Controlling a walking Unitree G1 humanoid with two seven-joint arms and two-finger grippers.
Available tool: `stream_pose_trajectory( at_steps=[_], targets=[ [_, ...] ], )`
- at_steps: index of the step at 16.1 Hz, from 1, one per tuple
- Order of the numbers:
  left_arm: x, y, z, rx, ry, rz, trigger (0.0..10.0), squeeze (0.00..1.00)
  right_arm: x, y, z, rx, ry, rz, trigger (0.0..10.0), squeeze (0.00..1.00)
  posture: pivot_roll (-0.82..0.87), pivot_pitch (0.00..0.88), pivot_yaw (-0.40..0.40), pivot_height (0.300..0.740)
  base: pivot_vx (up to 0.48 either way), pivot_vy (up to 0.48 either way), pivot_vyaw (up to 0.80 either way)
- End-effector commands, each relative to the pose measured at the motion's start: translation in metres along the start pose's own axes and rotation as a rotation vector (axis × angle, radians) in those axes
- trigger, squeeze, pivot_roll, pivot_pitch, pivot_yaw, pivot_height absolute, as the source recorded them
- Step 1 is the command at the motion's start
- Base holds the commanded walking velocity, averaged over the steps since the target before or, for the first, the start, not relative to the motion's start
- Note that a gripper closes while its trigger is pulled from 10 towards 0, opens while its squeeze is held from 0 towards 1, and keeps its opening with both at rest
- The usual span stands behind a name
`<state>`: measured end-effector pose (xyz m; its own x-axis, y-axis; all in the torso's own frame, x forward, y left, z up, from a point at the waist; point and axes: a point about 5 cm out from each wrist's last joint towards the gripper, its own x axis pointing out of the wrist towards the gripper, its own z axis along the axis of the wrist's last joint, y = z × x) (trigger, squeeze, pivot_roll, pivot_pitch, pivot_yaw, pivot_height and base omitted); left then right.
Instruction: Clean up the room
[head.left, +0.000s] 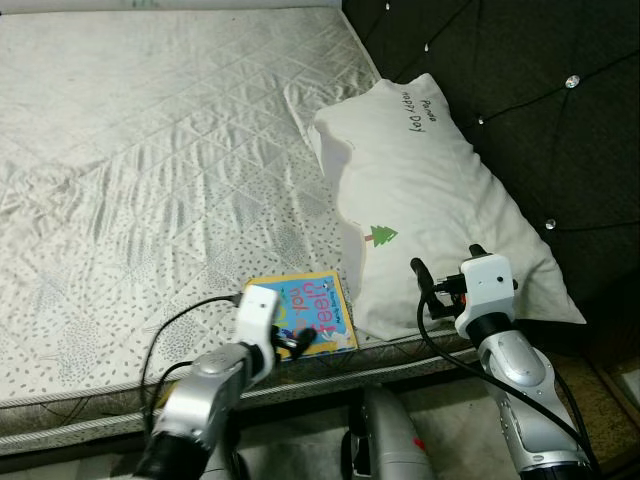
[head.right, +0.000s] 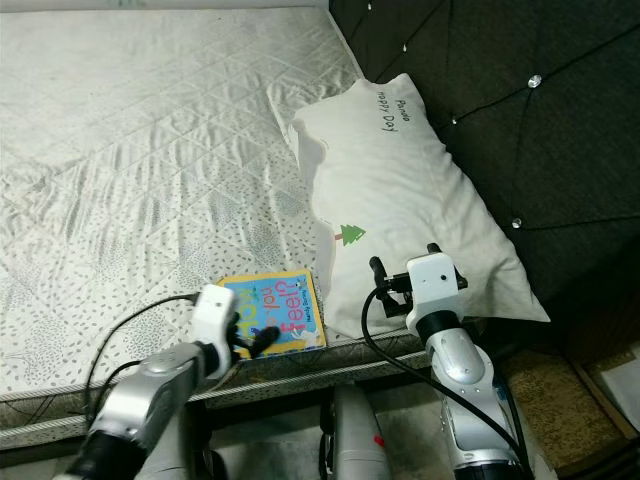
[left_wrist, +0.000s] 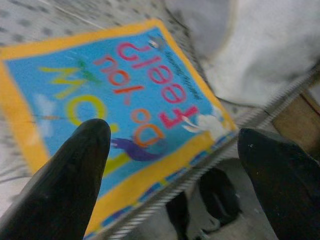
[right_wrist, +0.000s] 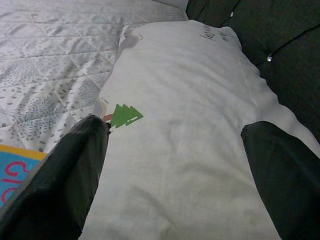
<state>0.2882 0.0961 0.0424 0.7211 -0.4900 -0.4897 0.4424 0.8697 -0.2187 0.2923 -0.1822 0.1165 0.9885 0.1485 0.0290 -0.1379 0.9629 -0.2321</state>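
Note:
A blue picture book (head.left: 318, 303) with a yellow border lies flat on the mattress (head.left: 150, 150), close to its front edge. My left gripper (head.left: 300, 342) hovers open at the book's near side; the left wrist view has the book (left_wrist: 150, 95) between and just beyond the two fingers (left_wrist: 65, 185). A white pillow (head.left: 420, 190) with a small green tree print rests to the right, against the headboard. My right gripper (head.left: 445, 258) is open over the pillow's near end, with the pillow (right_wrist: 185, 115) spread out below its fingers (right_wrist: 60, 180).
The dark tufted headboard (head.left: 540, 90) rises along the right side. The mattress edge (head.left: 100, 410) runs across just in front of my body. A strip of brownish floor (head.left: 620, 385) lies at the lower right beside the bed.

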Motion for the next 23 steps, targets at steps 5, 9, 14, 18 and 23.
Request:
stream_pose_trajectory(
  at_steps=[5,9,14,18,23],
  targets=[
    [0.013,-0.016,-0.018,0.071,0.124,-0.07,10.0,0.97,-0.001,-0.005,-0.002,-0.008,0.003,-0.015,10.0,0.0,-0.1,0.155,-0.022,0.615,0.0,0.0,0.0],
    [0.017,-0.011,-0.033,-0.003,0.137,0.01,10.0,0.0,0.003,-0.001,0.0,-0.007,-0.006,-0.006,10.0,0.0,-0.11,0.152,-0.023,0.615,0.0,0.0,0.0],
    [0.023,0.002,-0.026,-0.268,0.039,0.149,10.0,0.0,0.009,0.003,0.001,-0.001,-0.014,0.012,10.0,0.0,-0.09,0.144,-0.039,0.615,0.0,0.0,0.0],
    [0.027,-0.003,-0.035,-0.306,0.068,0.14,10.0,0.0,0.013,0.005,0.004,0.0,-0.022,0.021,10.0,0.0,-0.09,0.142,-0.045,0.615,0.0,0.0,0.0],
    [0.035,-0.022,-0.044,-0.301,0.117,0.083,10.0,0.0,0.014,0.003,0.005,-0.003,-0.031,0.013,10.0,0.0,-0.09,0.141,-0.041,0.615,0.0,0.0,0.0]
  ],
)
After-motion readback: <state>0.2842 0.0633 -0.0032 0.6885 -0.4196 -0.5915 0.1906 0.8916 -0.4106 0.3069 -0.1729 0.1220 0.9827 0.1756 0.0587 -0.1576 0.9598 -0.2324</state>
